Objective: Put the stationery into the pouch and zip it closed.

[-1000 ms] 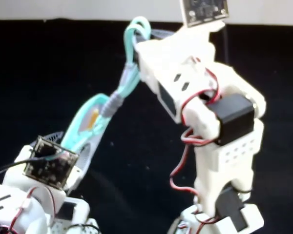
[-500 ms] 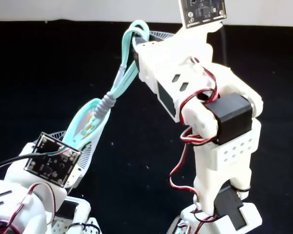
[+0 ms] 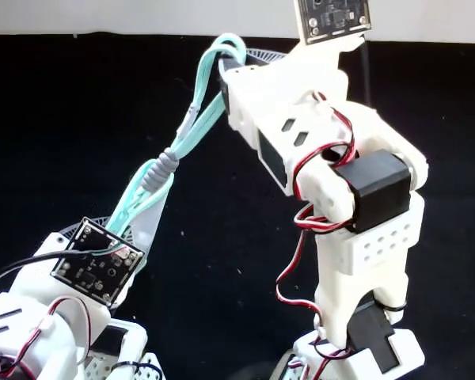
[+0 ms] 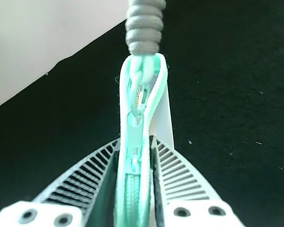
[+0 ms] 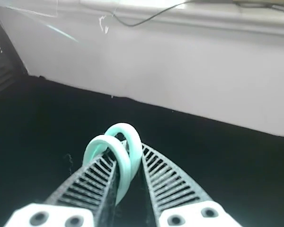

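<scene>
A mint-green pouch (image 4: 132, 189) hangs in the air, stretched between two grippers above a black table (image 3: 79, 119); its contents cannot be seen. The left gripper (image 4: 136, 139) is clamped on the pouch's zipper edge. A grey ribbed bead (image 3: 160, 169) joins the pouch to its mint strap loop (image 5: 123, 128), which the right gripper (image 5: 128, 151) pinches tight.

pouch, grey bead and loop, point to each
pouch (image 4: 131, 196), left wrist view, on its teal zip tape
grey bead (image 3: 160, 169), high view, on its ribbed middle
loop (image 5: 105, 140), right wrist view, on the crest of the nearer band
</scene>
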Motion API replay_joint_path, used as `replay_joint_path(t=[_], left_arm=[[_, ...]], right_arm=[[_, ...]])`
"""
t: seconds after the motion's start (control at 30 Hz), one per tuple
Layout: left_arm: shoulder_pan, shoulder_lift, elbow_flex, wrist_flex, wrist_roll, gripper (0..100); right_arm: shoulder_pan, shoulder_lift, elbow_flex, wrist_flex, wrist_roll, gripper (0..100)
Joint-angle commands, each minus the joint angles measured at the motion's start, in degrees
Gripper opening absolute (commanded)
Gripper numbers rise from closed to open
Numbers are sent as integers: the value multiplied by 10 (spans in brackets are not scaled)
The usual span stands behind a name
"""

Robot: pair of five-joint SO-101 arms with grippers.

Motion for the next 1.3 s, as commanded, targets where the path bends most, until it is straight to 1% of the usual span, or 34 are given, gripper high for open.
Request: replay_joint_path(t=[0.0, 0.1, 0.17, 0.27, 0.33, 0.47, 0.67, 0.73, 0.83, 0.87, 0.93, 1.07, 1.27], left_arm=[[2, 14, 19, 4, -18, 119], [1, 13, 34, 4, -33, 165], [1, 14, 22, 4, -35, 160], [0, 15, 22, 4, -65, 162], [-24, 15, 17, 4, -70, 163], [-81, 15, 17, 5, -108, 162], [-89, 15, 22, 7, -111, 160], [-89, 15, 22, 7, -112, 133], [-88, 14, 19, 7, -112, 22], [-88, 14, 19, 7, -113, 1], [-88, 8, 18, 7, -115, 11], [-91, 7, 17, 7, -115, 6], [-89, -15, 22, 7, -115, 6]], right_arm=[[15, 0, -2, -28, 4, 6], [15, 0, -2, -27, 4, 6], [15, 0, -2, -26, 4, 6], [16, 0, -2, -23, 4, 6], [16, 0, -2, -22, 5, 6], [16, 4, -1, -22, 5, 6], [16, 5, 2, -22, 5, 6], [16, 5, 2, -22, 5, 6], [16, 5, 2, -22, 5, 6], [16, 5, 2, -22, 5, 6], [20, 5, 3, -22, 5, 6], [72, 6, 5, -24, 5, 6], [203, 7, 6, -28, 5, 6]])
